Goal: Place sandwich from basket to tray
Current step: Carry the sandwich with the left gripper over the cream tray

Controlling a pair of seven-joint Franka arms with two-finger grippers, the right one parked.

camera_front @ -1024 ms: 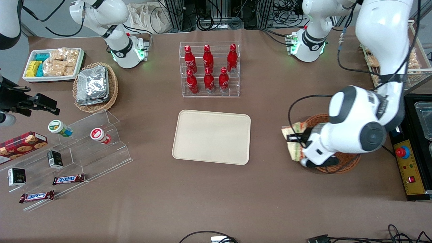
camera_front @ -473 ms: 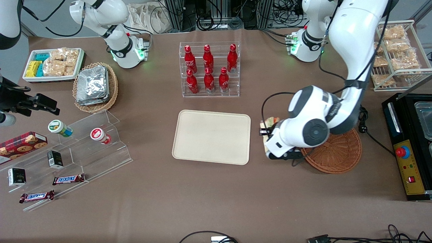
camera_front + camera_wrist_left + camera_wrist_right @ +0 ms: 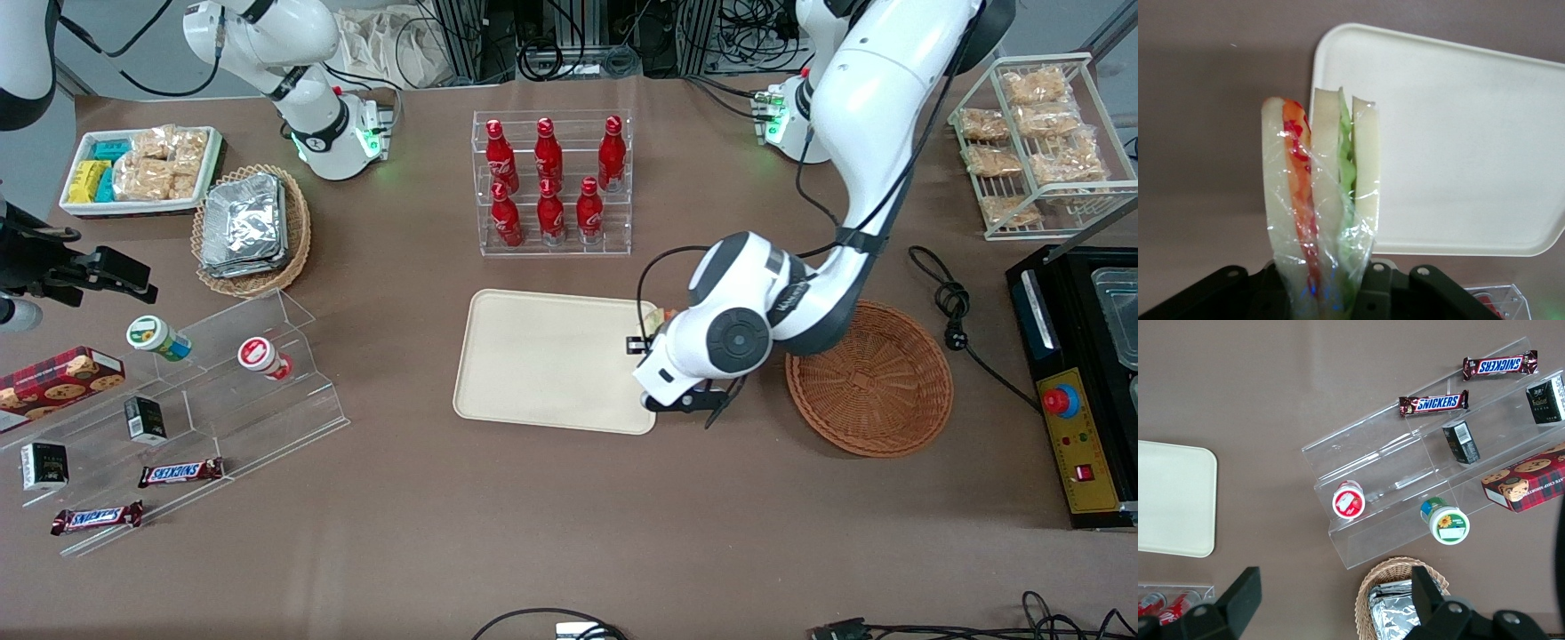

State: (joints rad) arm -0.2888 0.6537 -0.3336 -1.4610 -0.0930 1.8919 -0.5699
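Note:
My left gripper (image 3: 1328, 293) is shut on the sandwich (image 3: 1321, 200), a plastic-wrapped wedge of pale bread with orange-red and green filling that stands upright between the fingers. In the front view the gripper (image 3: 642, 343) hangs over the edge of the cream tray (image 3: 556, 360) that faces the reddish-brown basket (image 3: 869, 378). Only a sliver of the sandwich (image 3: 655, 318) shows past the wrist there. Nothing lies on the tray (image 3: 1458, 147). The basket holds nothing and sits beside the tray, toward the working arm's end.
A clear rack of red bottles (image 3: 551, 182) stands farther from the front camera than the tray. Toward the parked arm's end are an acrylic step shelf with snacks (image 3: 178, 391), a tan basket of foil packets (image 3: 252, 229) and a white snack tray (image 3: 142, 169). A wire rack (image 3: 1040, 142) and a black box (image 3: 1080, 382) flank the working arm's end.
The left arm has carried the sandwich from above the basket sideways to the tray's edge. The basket, first covered by the arm, now shows in full.

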